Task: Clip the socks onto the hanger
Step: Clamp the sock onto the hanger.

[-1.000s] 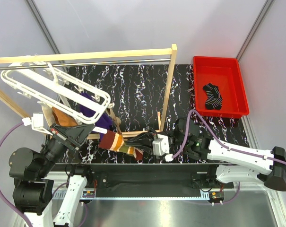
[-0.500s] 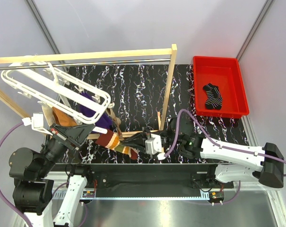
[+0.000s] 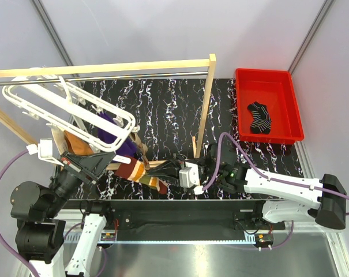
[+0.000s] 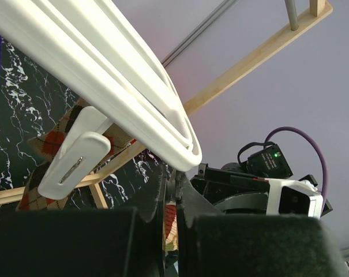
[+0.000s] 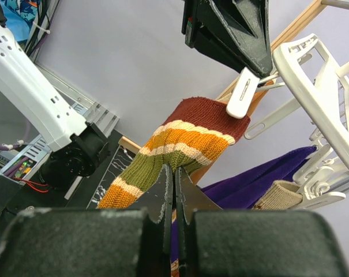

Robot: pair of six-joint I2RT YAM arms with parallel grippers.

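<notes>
The white hanger (image 3: 64, 107) hangs tilted at the left, with a purple sock (image 3: 112, 128) and an orange-brown sock (image 3: 76, 142) under it. My left gripper (image 3: 112, 156) (image 4: 170, 176) is shut on a white clip (image 5: 242, 92) of the hanger, which touches the maroon cuff of a striped sock (image 3: 141, 172) (image 5: 180, 144). My right gripper (image 3: 164, 176) (image 5: 174, 168) is shut on that sock's olive band and holds it up. A black sock with white stripes (image 3: 259, 117) lies in the red bin. Another clip (image 4: 73, 156) dangles free.
A wooden-post frame (image 3: 206, 101) with a metal rod (image 3: 134, 76) crosses the back of the black marbled table (image 3: 168, 109). The red bin (image 3: 241, 104) stands at the right rear. The right arm (image 3: 278, 184) stretches along the near edge.
My right gripper has carried the striped sock leftward toward the left gripper and the hanger. The left gripper and hanger have hardly moved.
</notes>
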